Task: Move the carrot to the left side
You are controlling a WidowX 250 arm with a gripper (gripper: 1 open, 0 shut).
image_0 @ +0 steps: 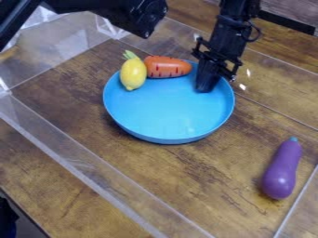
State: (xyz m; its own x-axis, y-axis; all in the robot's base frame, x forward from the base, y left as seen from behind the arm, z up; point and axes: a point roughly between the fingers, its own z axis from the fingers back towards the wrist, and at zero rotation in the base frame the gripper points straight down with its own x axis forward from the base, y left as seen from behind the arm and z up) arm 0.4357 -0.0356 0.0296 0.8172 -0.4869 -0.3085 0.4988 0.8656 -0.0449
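The orange-red carrot [168,67] lies on the far rim of the blue plate [174,116], beside a yellow fruit [133,73] at its left end. My black gripper [206,85] points down at the plate's far right edge, just right of the carrot's tip. Its fingers are together and hold nothing; the carrot sits free of them.
A purple eggplant [284,168] lies on the wooden table at the right. Clear plastic walls [50,56] border the table at the left and front. A dark blurred object [125,14] hangs over the top left.
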